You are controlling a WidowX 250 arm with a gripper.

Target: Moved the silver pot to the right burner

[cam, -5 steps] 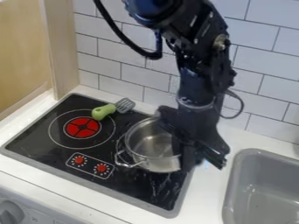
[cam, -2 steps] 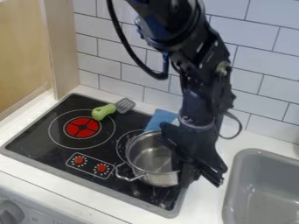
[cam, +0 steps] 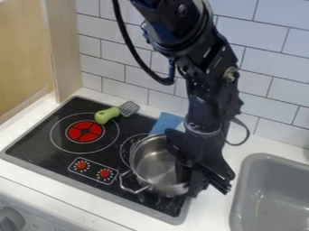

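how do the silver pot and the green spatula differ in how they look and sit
The silver pot is a wide, round, open vessel; the green spatula is slim, with a slotted head.
The pot is bare metal, looped side handle included, while the spatula has a chunky green handle.
The pot stands upright; the spatula lies down.
Both have grey, metallic-looking parts.

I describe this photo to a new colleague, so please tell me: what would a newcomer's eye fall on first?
Probably the big black arm, coming down from the top edge, with its gripper at the right side of the silver pot. Next, the bright red burner stands out on the left of the black stove. Behind it lies a spatula with a green handle.
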